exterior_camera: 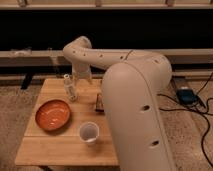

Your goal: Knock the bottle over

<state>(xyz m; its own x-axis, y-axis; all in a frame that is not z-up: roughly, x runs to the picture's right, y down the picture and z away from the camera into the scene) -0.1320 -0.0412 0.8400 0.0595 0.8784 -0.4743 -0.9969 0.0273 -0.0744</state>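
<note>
Pale wooden surface (60,145) carries a small slim transparent plastic bottle (69,86), seemingly upright. White robot hand (79,82) hangs just beside it, apparently placed to tip it; how wide it is, I cannot tell.

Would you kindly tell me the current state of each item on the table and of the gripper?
bottle: standing on the table, not knocked over.
white cup: upright, looks empty.
orange bowl: right way up, looks empty.
dark flat object: lying flat, partly behind the arm.
gripper: well above the table's back part, close beside the bottle.
</note>
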